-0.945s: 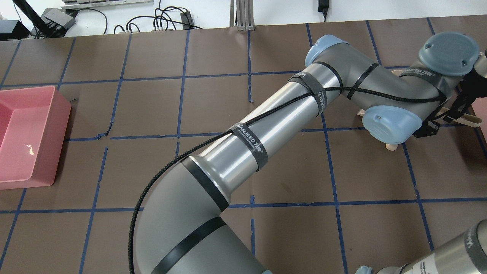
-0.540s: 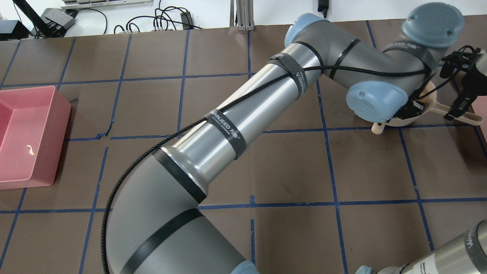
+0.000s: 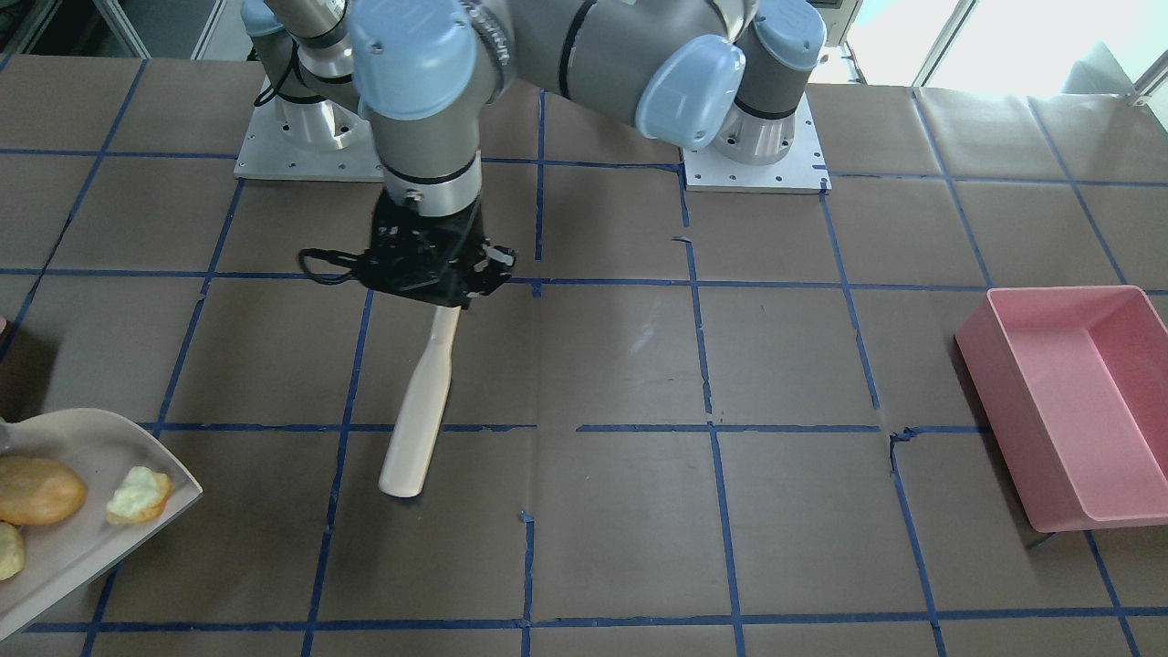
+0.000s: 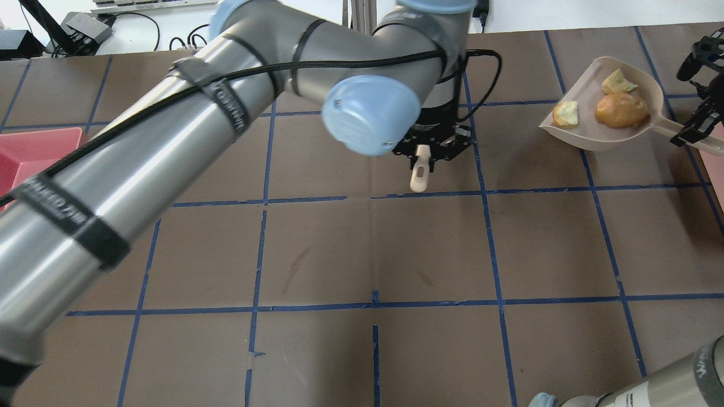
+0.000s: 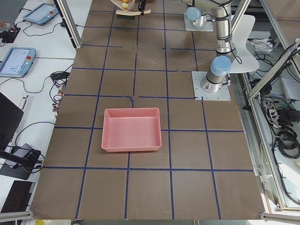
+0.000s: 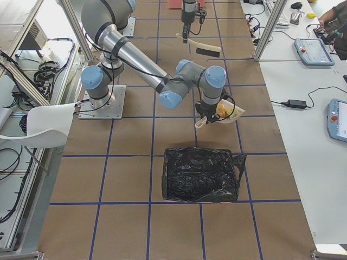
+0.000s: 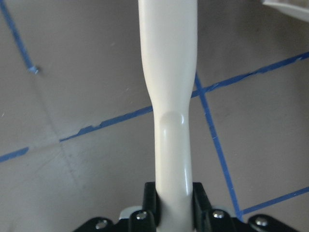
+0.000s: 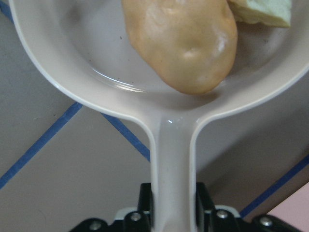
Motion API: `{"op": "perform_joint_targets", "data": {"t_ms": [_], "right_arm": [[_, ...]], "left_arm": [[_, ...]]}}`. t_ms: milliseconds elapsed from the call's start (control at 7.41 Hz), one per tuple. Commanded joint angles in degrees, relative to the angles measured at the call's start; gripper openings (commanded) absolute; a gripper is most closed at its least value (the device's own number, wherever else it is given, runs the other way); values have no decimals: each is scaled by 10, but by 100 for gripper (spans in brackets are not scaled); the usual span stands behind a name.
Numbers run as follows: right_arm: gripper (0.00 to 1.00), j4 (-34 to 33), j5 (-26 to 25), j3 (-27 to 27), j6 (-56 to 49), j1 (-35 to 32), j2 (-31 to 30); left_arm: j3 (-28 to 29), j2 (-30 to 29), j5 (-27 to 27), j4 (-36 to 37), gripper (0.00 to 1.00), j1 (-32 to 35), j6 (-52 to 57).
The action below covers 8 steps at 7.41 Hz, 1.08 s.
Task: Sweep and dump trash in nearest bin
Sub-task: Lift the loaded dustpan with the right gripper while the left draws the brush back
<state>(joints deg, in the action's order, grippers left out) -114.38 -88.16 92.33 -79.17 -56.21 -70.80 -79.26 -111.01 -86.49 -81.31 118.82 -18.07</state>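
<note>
My left gripper [image 4: 431, 148] is shut on the cream handle of a brush [image 3: 422, 401] and holds it over the middle of the table; the handle fills the left wrist view [image 7: 171, 121]. My right gripper [image 4: 693, 127] is shut on the handle of a beige dustpan [image 4: 588, 133] at the far right. The pan holds an orange-brown lump [image 4: 621, 109] and two yellowish scraps [image 4: 565, 113]; the lump is close up in the right wrist view [image 8: 183, 43]. The brush and dustpan are well apart.
A pink bin [image 3: 1077, 401] stands at the table's left end, also in the exterior left view [image 5: 132, 129]. A bin lined with a black bag [image 6: 200, 176] stands close to the dustpan [image 6: 225, 115] at the right end. Blue tape lines grid the brown table.
My left arm has swung left, away from the dustpan, carrying the brush toward the table's middle. The dustpan with its trash is now uncovered and sits farther back.
</note>
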Motion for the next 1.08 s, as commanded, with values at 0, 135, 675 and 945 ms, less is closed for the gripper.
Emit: {"op": "perform_joint_targets", "data": {"t_ms": [0,135,675,945], "right_arm": [[15,30,30,-3,0,50,-38],[15,46,29,-3,-8,87,-59],[12,96,31,-29,-53,299,-101],[12,176,24,-85,-88,372,-101]], "left_arm": [[-190,104,-4,12,0,-30,28],[-244,123,-27,19,0,-32,20],[-311,134,-32,117,0,-18,-61],[-356,128,-36,224,0,0,-92]]}}
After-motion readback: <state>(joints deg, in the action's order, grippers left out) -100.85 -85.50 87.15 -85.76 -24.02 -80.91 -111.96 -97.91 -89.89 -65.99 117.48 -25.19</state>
